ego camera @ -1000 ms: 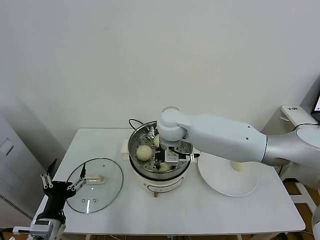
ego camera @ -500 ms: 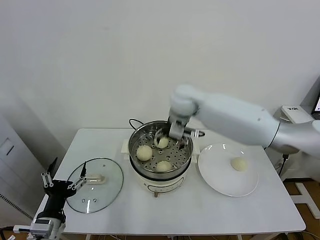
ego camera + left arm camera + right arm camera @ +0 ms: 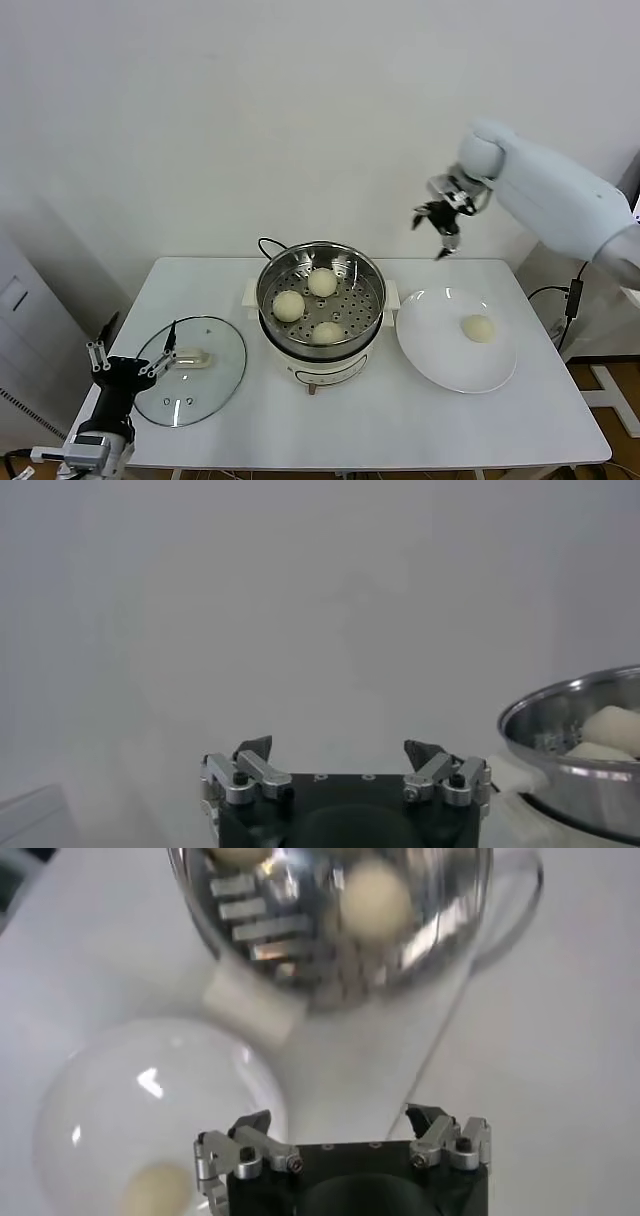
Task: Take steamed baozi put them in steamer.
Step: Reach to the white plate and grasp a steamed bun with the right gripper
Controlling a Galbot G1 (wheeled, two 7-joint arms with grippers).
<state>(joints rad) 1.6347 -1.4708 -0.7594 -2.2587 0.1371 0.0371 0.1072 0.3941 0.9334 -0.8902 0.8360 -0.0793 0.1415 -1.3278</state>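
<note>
Three smooth, round, cream-white buns (image 3: 322, 282) sit in the shiny steel steamer (image 3: 320, 302), a fourth bun (image 3: 479, 328) on the plate (image 3: 440, 365) beside it; right gripper (image 3: 438, 218) empty, fingers apart, above; left gripper (image 3: 130, 368) open, beside the glass lid (image 3: 190, 385).

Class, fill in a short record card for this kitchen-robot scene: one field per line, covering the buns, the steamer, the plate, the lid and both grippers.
Buns in steamer: three round cream-white dough buns
Steamer: shiny round steel basket with perforated bottom, on a white pot base
Bun left outside: one on the flat white plate, beside the steamer
Lid: round glass lid flat on the white table
Right gripper: open, empty, raised above the plate's far side
Left gripper: open, empty, raised by the lid
</note>
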